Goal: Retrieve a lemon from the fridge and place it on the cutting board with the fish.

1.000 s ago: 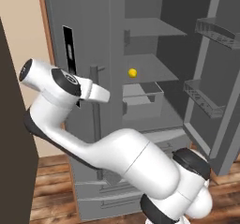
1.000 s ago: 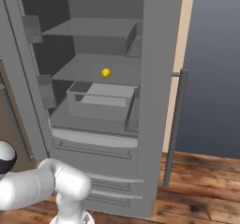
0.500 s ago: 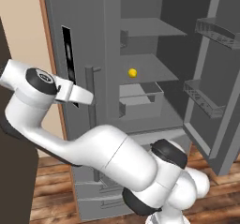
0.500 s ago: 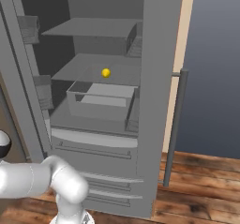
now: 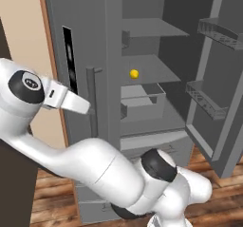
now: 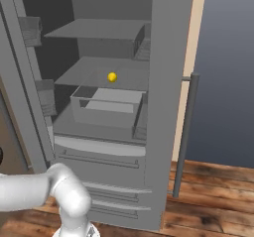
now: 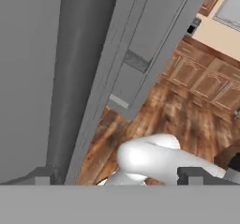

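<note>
The lemon [image 5: 134, 73] [image 6: 112, 77], small and bright yellow, lies on a middle shelf inside the grey fridge [image 5: 90, 41] [image 6: 168, 57]. One fridge door is swung wide open, baring the shelves. My white hand [image 5: 66, 98] hangs left of the bar handle [image 5: 91, 102] on the door with the black display, apart from it. In the hand view my gripper [image 7: 119, 177] is open, its dark fingertips [image 7: 42, 177] far apart with nothing between them, looking down along the fridge front to the wooden floor. The cutting board and the fish are out of view.
A grey box drawer [image 5: 142, 100] [image 6: 106, 104] sits just below the lemon's shelf. Door bins [image 5: 209, 98] jut from the open door. Lower fridge drawers [image 6: 109, 181] meet the wooden floor [image 6: 213, 191]. A dark brown cabinet [image 5: 14, 183] stands at the left.
My hand has drawn back to the left, away from the door's bar handle, and the arm's elbow has swung lower. The lemon has not moved, but the door with the black display has swung a little further open.
</note>
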{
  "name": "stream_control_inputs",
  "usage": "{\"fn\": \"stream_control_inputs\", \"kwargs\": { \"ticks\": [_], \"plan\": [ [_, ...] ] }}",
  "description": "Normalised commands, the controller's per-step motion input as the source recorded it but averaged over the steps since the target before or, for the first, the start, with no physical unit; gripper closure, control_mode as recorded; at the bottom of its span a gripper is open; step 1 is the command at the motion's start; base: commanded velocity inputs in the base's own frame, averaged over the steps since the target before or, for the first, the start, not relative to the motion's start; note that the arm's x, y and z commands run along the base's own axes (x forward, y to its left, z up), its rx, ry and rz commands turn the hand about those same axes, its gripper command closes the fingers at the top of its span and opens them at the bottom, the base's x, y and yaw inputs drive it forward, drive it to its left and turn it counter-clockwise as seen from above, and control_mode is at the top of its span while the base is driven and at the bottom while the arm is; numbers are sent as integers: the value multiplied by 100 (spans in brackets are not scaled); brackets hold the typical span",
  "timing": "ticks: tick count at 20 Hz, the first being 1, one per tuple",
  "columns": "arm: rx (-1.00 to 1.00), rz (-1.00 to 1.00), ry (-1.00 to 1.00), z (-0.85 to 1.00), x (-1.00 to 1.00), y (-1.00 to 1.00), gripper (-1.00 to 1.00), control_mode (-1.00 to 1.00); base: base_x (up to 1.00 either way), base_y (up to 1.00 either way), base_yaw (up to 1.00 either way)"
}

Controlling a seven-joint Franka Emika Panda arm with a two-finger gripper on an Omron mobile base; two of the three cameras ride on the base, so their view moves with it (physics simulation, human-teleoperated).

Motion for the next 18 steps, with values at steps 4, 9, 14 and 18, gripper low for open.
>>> {"fn": "stream_control_inputs", "kwargs": {
  "ticks": [4,9,14,18],
  "plan": [
    [33,0,-10,50,-94,-65,-100,-100,0,0,0],
    [49,5,-7,32,-78,-100,-100,-100,0,0,0],
    [38,11,-10,7,-86,-100,-100,-100,0,0,0],
    [44,14,-6,10,-35,-100,-100,-100,0,0,0]
  ]
}}
